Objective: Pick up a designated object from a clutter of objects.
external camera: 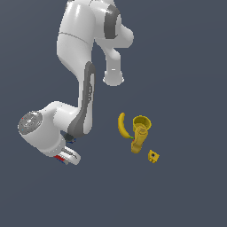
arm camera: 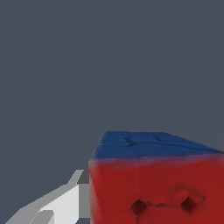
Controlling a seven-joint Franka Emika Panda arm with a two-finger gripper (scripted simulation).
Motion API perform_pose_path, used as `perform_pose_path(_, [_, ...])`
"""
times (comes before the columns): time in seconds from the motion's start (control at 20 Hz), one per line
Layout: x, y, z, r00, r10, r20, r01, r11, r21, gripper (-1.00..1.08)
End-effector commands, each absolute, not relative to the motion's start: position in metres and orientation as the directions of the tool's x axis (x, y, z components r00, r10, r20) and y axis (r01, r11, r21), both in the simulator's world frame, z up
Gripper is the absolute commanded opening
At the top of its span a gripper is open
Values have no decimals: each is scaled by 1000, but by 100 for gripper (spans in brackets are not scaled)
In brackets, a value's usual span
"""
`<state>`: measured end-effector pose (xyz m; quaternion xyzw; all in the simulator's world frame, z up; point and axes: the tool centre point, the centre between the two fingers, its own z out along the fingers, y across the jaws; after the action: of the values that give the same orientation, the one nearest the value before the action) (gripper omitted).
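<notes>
The puzzle cube (arm camera: 157,183) fills the near part of the wrist view, with a red gridded face toward the camera and a blue face above it. One white finger (arm camera: 65,203) lies against its side; the other finger is out of frame. In the exterior view my gripper (external camera: 66,154) is low at that view's left. It hides most of the cube, and only a red-and-blue sliver (external camera: 59,157) shows. The jaws look closed on the cube. I cannot tell whether the cube is off the ground.
At the exterior view's right lie a yellow banana (external camera: 121,125), a yellow mug-like vessel (external camera: 140,131) and a tiny yellow block (external camera: 153,156), well apart from my gripper. The dark round disc is partly visible behind the gripper. The arm's links (external camera: 84,102) rise behind the gripper.
</notes>
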<state>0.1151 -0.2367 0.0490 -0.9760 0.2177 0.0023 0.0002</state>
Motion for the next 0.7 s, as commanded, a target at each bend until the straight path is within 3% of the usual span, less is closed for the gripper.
perform_pose_path(0.0, [111,-233,60,905,-425,-1,-425,-905,-1,-100])
perform_pose_path(0.65, [68,-198,148,905,-425,-1,-425,-905,-2,-100])
